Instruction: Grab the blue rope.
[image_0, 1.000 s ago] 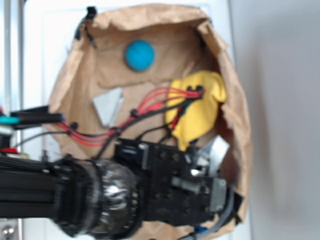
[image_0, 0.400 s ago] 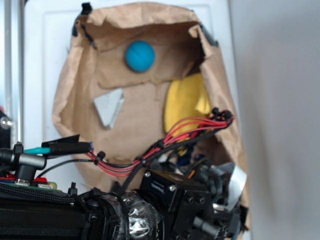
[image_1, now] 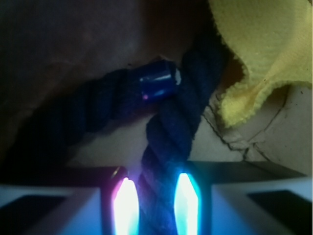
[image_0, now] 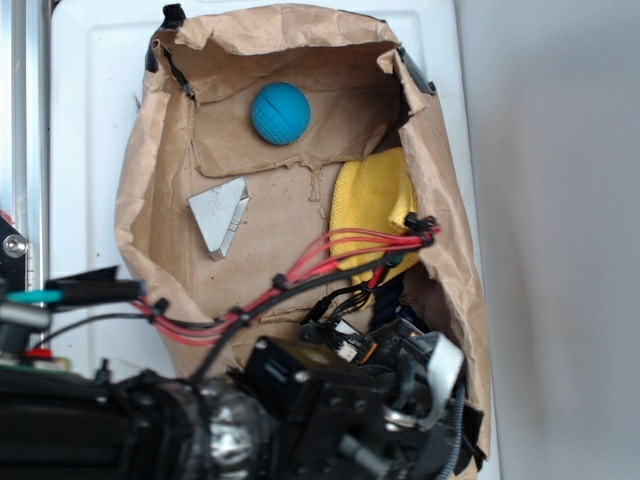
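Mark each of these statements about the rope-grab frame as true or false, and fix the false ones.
1. One strand of the blue rope runs between the gripper's fingers. True.
2. The yellow cloth lies completely clear of the rope. False: its edge overlaps the rope's upper part.
3. The light-blue ball sits near the far end of the brown paper. True.
4. The ball touches the yellow cloth. False: bare paper separates them.
5. The gripper holds the silver triangular piece. False: that piece lies alone on the paper.
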Available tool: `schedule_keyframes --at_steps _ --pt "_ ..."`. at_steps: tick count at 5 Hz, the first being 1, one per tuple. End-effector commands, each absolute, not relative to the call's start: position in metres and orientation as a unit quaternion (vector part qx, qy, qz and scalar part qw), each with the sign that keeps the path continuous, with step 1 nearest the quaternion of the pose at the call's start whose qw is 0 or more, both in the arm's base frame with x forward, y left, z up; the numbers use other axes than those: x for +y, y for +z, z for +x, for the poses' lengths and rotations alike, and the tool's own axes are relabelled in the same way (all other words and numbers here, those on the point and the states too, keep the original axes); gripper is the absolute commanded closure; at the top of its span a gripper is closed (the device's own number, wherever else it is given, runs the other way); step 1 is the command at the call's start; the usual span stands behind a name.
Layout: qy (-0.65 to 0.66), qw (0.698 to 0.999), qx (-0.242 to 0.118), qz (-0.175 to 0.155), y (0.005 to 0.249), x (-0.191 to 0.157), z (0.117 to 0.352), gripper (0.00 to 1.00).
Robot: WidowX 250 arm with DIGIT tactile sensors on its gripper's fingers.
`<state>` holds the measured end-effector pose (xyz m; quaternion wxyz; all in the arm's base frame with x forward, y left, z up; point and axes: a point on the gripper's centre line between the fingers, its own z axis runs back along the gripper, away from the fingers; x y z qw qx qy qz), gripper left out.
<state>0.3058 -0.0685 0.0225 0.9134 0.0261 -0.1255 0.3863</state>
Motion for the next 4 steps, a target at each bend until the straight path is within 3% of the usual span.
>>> schedule_keyframes --at_steps 1,3,4 --pt "0.377 0.913 -0.156 0.033 0.034 -0.064 0.292 1.0" --pt "0.402 0.904 -0.144 0.019 0.084 -0.026 0.284 1.0" --pt "0.416 0.896 -0.148 0.039 0.109 -0.001 0.276 1.0"
